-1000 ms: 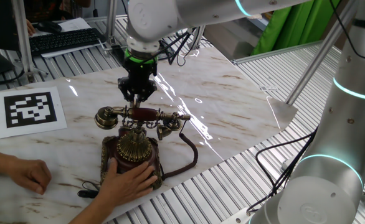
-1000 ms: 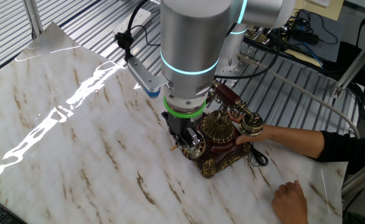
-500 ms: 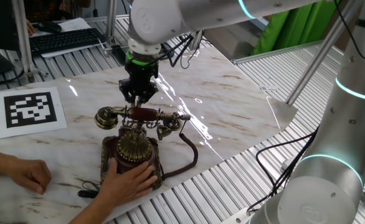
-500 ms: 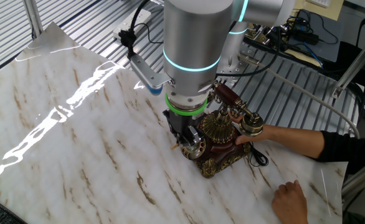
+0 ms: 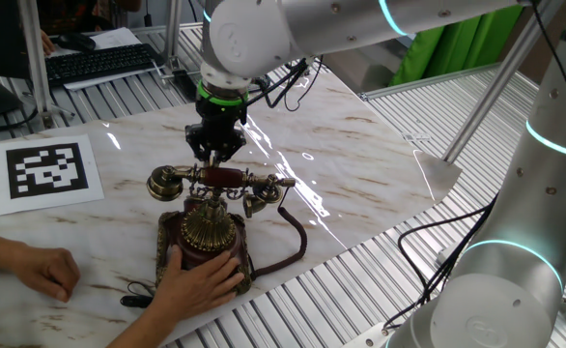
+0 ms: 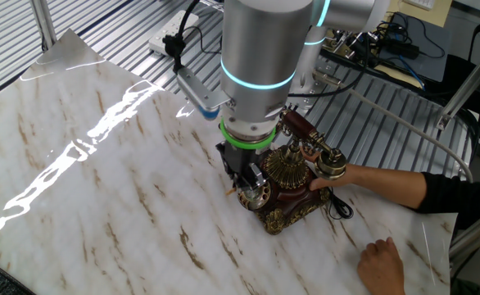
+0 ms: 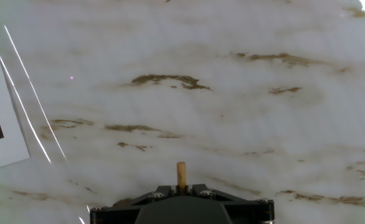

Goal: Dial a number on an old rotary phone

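While a person's hand [image 5: 201, 280] braces the back of the old rotary phone [image 5: 206, 232], I judge it is there to keep the base from sliding when the dial [image 5: 209, 227] gets turned. My gripper [image 5: 214, 153] hangs pointing straight down at about twelve o'clock from the dial in one fixed view, just behind the handset [image 5: 220, 179], its jaws drawn together on a thin wooden peg [image 7: 181, 173] that shows in the hand view; I take the peg as my dialling finger. On the marble tabletop [image 5: 360, 164] the phone sits near the front edge, dial facing twelve o'clock. Its handset lies crosswise, nine to three.
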You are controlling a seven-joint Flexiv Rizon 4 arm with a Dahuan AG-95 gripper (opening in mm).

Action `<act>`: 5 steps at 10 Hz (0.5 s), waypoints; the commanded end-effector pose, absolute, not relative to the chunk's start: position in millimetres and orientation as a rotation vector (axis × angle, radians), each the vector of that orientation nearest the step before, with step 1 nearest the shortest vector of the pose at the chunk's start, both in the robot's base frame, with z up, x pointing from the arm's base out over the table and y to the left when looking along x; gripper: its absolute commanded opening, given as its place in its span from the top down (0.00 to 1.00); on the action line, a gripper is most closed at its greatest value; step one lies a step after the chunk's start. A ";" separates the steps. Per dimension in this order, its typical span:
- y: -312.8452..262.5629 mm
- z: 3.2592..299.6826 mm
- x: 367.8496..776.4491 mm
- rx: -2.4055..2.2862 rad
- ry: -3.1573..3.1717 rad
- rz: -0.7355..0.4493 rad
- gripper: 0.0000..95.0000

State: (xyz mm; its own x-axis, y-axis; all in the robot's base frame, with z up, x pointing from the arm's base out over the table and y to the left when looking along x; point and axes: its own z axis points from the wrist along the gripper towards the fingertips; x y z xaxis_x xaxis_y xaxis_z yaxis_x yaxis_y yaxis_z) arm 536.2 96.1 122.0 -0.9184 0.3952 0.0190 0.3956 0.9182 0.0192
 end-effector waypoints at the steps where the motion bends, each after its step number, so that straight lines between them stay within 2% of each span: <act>1: 96.7 122.2 535.4 -0.638 -3.076 -0.026 1.00; 5: 98.3 122.8 533.6 -0.648 -3.087 -0.023 1.00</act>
